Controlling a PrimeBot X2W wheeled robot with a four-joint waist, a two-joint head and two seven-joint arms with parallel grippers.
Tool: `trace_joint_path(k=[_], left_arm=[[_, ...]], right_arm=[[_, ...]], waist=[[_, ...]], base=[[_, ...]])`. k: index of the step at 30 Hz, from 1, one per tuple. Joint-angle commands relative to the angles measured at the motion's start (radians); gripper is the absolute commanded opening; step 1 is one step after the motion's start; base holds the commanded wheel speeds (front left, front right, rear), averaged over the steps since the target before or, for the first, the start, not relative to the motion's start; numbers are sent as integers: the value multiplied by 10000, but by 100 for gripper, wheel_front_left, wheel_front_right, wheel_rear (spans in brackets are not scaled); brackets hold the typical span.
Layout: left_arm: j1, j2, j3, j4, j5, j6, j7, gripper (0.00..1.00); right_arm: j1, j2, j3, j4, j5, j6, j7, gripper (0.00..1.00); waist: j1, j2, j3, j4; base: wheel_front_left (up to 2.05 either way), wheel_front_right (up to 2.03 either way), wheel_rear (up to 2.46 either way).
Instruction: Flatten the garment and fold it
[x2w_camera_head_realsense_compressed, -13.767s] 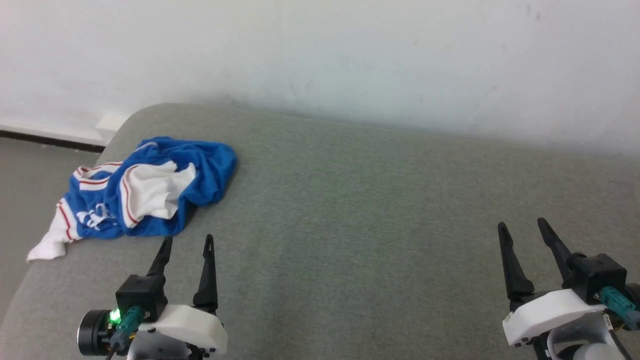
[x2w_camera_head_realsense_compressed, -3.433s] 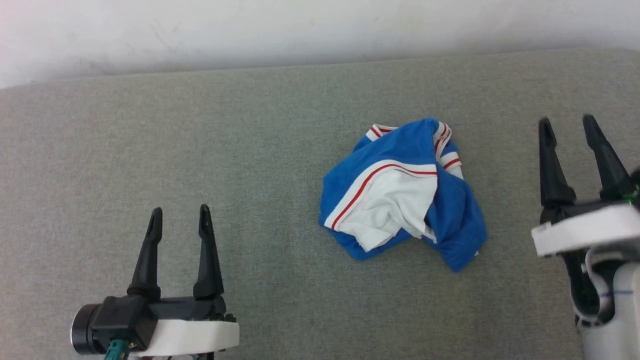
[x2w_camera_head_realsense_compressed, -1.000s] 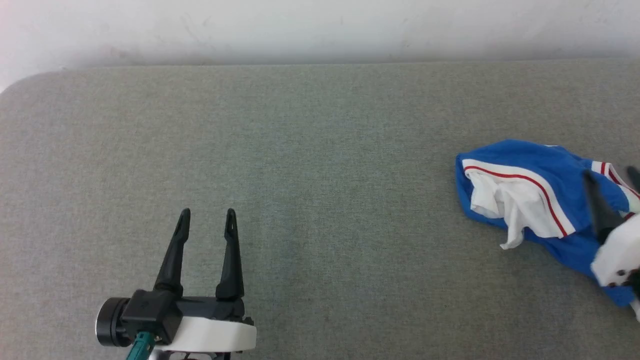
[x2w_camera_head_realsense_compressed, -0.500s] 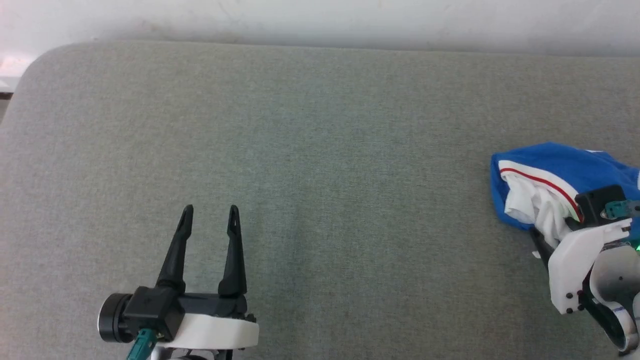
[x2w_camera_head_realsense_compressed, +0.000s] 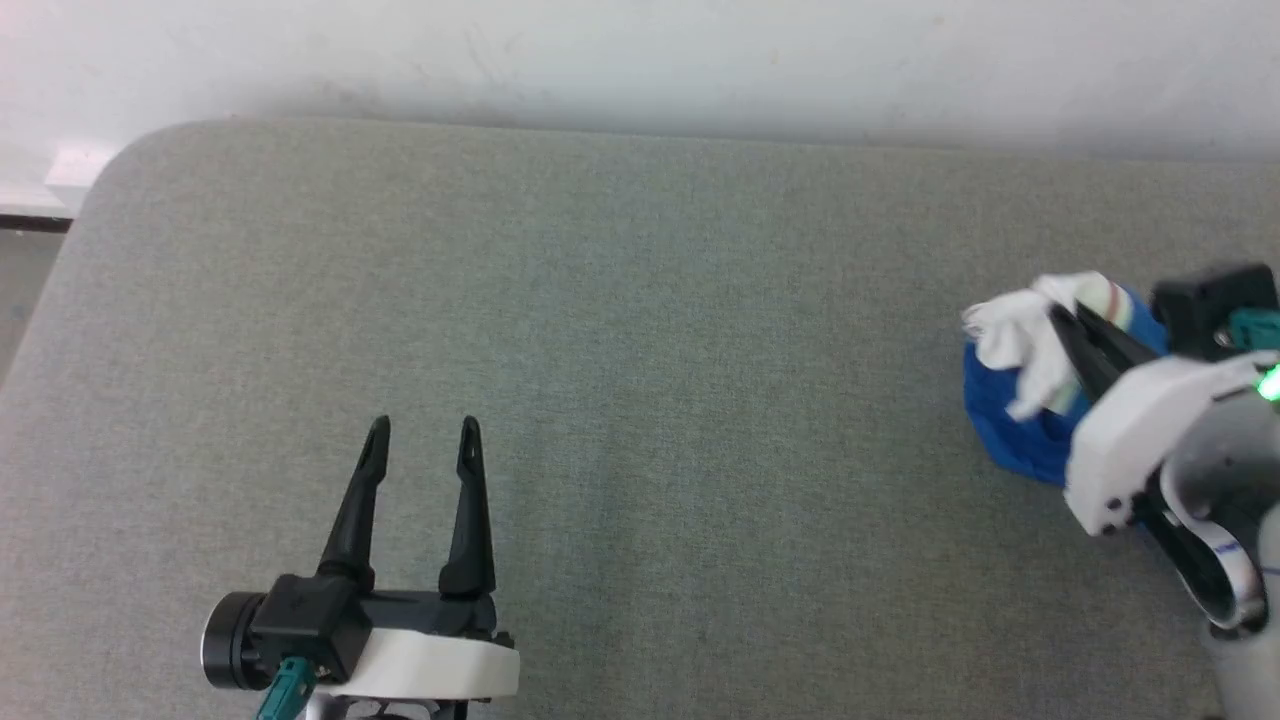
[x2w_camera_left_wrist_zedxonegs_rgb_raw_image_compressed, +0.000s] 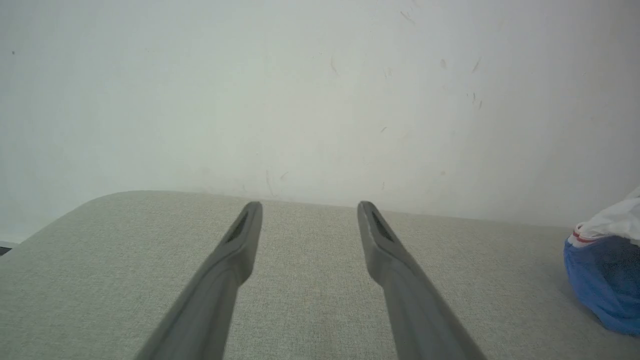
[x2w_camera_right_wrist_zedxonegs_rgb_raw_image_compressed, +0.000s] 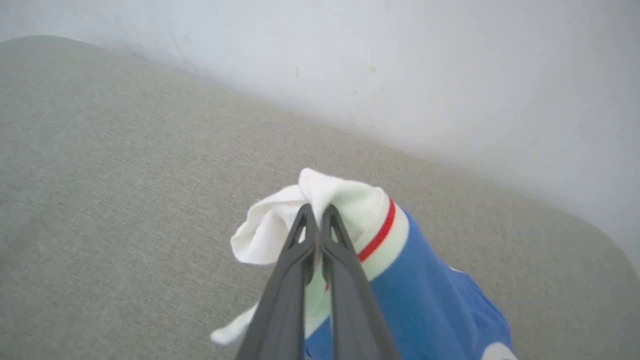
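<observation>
Right gripper (x2w_camera_head_realsense_compressed: 1056, 316) closed on the garment (x2w_camera_head_realsense_compressed: 1005, 440), its two dark fingers pressed together on a fold of white cloth beside a red-and-white striped trim, as the right wrist view shows (x2w_camera_right_wrist_zedxonegs_rgb_raw_image_compressed: 314, 212). The pinched white fold stands above the rest of the garment (x2w_camera_right_wrist_zedxonegs_rgb_raw_image_compressed: 425, 290), whose royal-blue body bunches below it in a rounded heap. In the left wrist view the blue heap (x2w_camera_left_wrist_zedxonegs_rgb_raw_image_compressed: 605, 280) rests on the surface, with the white cloth on top. No lettering or number can be read in the crumpled cloth.

In the head view the garment sits at about 3 o'clock on the grey-green fabric surface (x2w_camera_head_realsense_compressed: 640, 350), close to the right edge of that view. The right arm's white wrist housing lies at 4 o'clock of the garment and covers part of it.

Left gripper (x2w_camera_head_realsense_compressed: 423, 428) open and holding nothing, at about 7 o'clock in the head view, well apart from the garment. Its fingers (x2w_camera_left_wrist_zedxonegs_rgb_raw_image_compressed: 240, 250) stand spread over bare fabric and point toward 12 o'clock. A pale wall (x2w_camera_head_realsense_compressed: 640, 50) borders the surface at 12 o'clock.
</observation>
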Motion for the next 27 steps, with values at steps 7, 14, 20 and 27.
trace_joint_path(k=[7,14,20,27], left_arm=[[169,-20,179,-20,-87,-24,-47,100],[172,-20,155,89,-151,-36,-47,100],[202,-20,63,180,-214,-44,-47,100],[217,-20,29,225,-287,71,-47,100]], right_arm=[[-1564,782,2233,-192,452,-9,-82,0],[-1725,2065,4567,1922,1067,-9,-494,0],[-1349,2345,5757,3574,1625,-9,-531,34],[-1612,2318,5689,3599,2261,-9,-819,100]], waist=[[0,2,-247,344],[0,2,-153,939],[0,2,-91,1267],[0,2,-131,920]], base=[[0,0,0],[0,0,0],[0,0,0],[0,0,0]])
